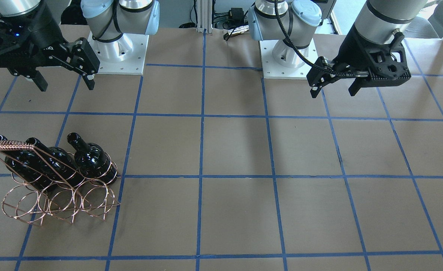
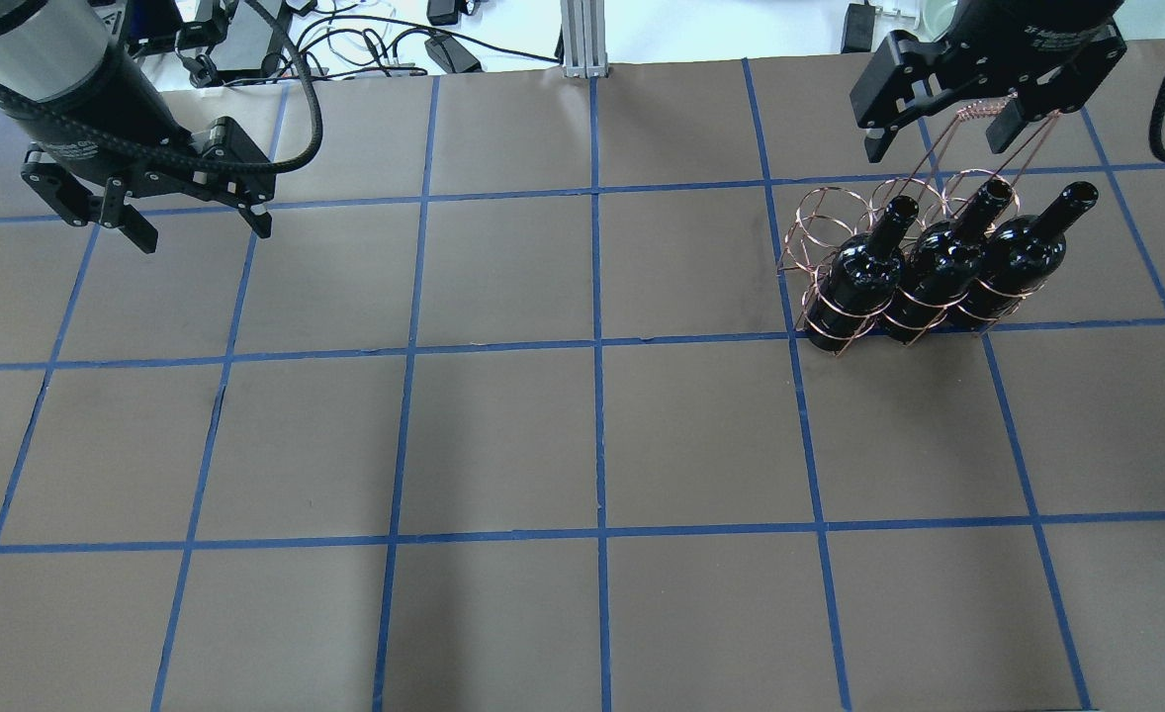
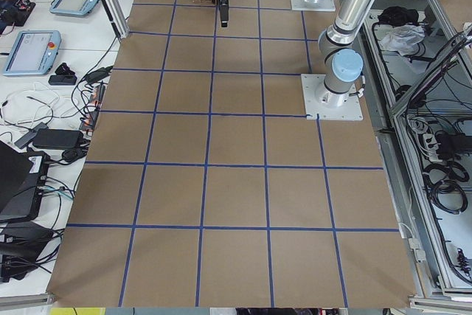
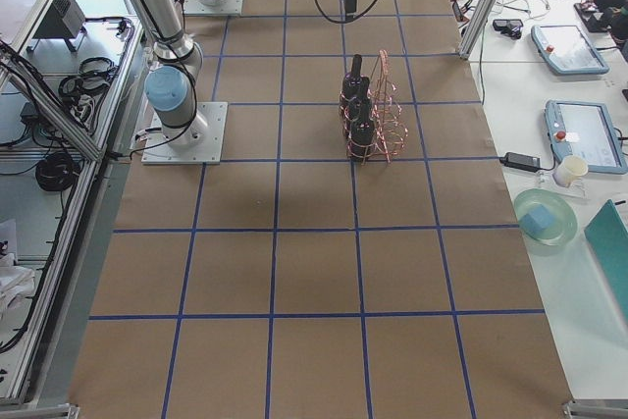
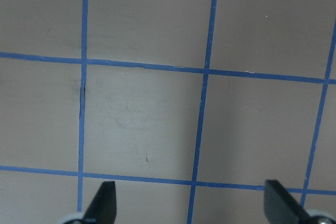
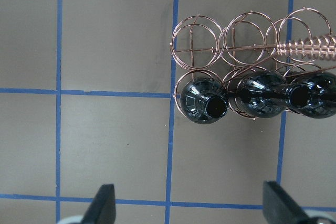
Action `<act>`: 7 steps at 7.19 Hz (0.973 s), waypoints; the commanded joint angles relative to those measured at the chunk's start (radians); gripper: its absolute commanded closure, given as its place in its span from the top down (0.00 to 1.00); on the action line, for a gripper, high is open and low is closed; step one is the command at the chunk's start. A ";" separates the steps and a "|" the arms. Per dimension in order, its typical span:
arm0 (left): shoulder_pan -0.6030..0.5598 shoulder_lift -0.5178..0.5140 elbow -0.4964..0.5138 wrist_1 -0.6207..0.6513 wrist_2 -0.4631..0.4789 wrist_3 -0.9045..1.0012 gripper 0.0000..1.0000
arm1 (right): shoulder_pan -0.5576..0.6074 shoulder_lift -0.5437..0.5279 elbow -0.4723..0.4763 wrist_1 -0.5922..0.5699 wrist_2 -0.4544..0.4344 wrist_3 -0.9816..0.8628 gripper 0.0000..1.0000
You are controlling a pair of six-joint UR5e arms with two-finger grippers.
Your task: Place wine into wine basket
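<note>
Three black wine bottles [image 2: 864, 277] [image 2: 939, 262] [image 2: 1023, 252] stand upright in the copper wire wine basket [image 2: 820, 222], all in the row nearer the robot. They also show in the front view [image 1: 93, 158] and the right wrist view [image 6: 205, 100]. The basket's other row of rings [image 6: 197, 40] is empty. My right gripper [image 2: 939, 138] hangs open and empty high above the basket; its fingertips [image 6: 105, 203] show apart. My left gripper [image 2: 204, 235] is open and empty over bare table far to the left; the left wrist view [image 5: 191, 203] shows only table.
The table is brown paper with a blue tape grid [image 2: 597, 346]. The arm bases [image 1: 120, 56] [image 1: 285, 56] stand at the robot's edge. Cables and devices [image 2: 375, 40] lie beyond the far edge. The basket's wrapped handle [image 1: 7, 145] rises above the bottles.
</note>
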 commanded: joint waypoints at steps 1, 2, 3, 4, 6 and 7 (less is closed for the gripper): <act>0.002 -0.001 0.001 0.002 -0.002 0.000 1.00 | 0.020 -0.008 0.000 0.013 -0.017 0.057 1.00; 0.002 -0.001 0.004 0.002 -0.002 -0.001 1.00 | 0.020 -0.010 0.000 0.029 -0.035 0.059 1.00; 0.002 -0.001 0.004 0.002 -0.002 -0.001 1.00 | 0.020 -0.008 0.000 0.030 -0.035 0.057 1.00; 0.002 -0.001 0.004 0.002 -0.002 -0.001 1.00 | 0.020 -0.008 0.000 0.029 -0.023 0.057 1.00; 0.004 -0.001 0.004 0.002 -0.002 0.000 1.00 | 0.020 -0.007 0.000 0.029 -0.021 0.057 1.00; 0.004 -0.001 0.004 0.002 0.000 0.000 1.00 | 0.020 -0.007 0.000 0.032 -0.023 0.057 1.00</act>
